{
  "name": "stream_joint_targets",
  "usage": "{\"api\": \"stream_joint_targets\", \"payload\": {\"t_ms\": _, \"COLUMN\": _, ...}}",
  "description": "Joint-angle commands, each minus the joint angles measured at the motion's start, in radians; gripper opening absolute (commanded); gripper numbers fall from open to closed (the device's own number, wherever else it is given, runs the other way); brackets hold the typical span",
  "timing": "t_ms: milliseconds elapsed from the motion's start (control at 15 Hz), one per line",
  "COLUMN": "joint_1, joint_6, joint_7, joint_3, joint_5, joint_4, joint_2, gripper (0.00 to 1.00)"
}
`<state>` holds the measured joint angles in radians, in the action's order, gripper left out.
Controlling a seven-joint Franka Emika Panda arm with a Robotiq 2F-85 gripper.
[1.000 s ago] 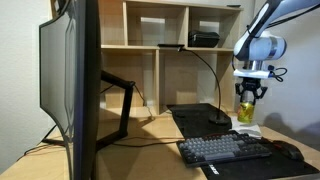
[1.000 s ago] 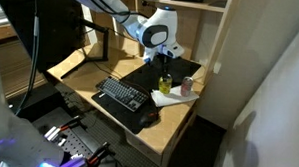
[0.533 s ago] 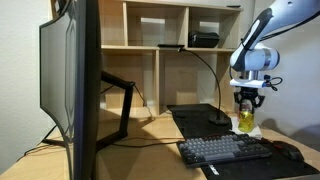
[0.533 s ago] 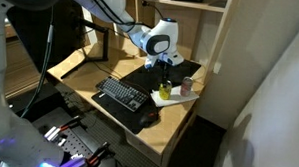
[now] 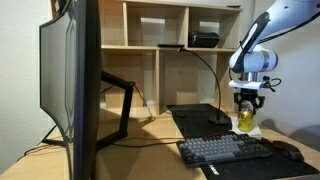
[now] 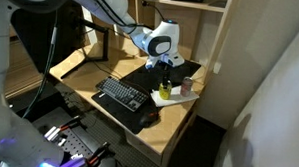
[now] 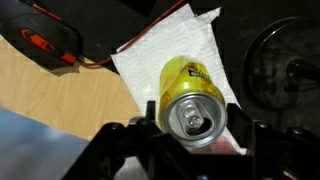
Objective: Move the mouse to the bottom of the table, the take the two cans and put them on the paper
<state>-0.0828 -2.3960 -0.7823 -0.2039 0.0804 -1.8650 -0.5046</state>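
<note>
soft, even indoor light throughout; exterior views low-resolution and grainy, wrist view blurred at its edges.

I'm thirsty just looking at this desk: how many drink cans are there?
2. The yellow-green can stands on the white paper. The red-pink can stands close beside it. More could be hidden behind the monitor.
</note>
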Motion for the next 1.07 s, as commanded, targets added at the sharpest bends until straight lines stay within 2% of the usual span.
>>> {"api": "stream_joint_targets", "payload": {"t_ms": 0, "joint_1": 0.011, "joint_6": 0.018, "joint_7": -0.007, "joint_3": -0.008, "joint_5": -0.004, "joint_4": 0.008, "joint_2": -0.016, "gripper": 1.00}}
{"api": "stream_joint_targets", "payload": {"t_ms": 600, "joint_1": 0.023, "joint_6": -0.021, "joint_7": -0.008, "joint_3": -0.024, "joint_5": -0.027, "joint_4": -0.056, "joint_2": 0.105, "gripper": 1.00}}
{"api": "stream_joint_targets", "payload": {"t_ms": 800, "joint_1": 0.001, "joint_6": -0.118, "joint_7": 0.034, "joint_3": 0.001, "joint_5": 0.021, "joint_4": -0.107, "joint_2": 0.184, "gripper": 1.00}}
{"api": "stream_joint_targets", "payload": {"t_ms": 933, "joint_1": -0.026, "joint_6": -0.161, "joint_7": 0.097, "joint_3": 0.039, "joint_5": 0.114, "joint_4": -0.152, "joint_2": 0.250, "gripper": 1.00}}
{"api": "stream_joint_targets", "payload": {"t_ms": 1000, "joint_1": 0.001, "joint_6": -0.105, "joint_7": 0.041, "joint_3": 0.003, "joint_5": 0.054, "joint_4": -0.057, "joint_2": 0.158, "gripper": 1.00}}
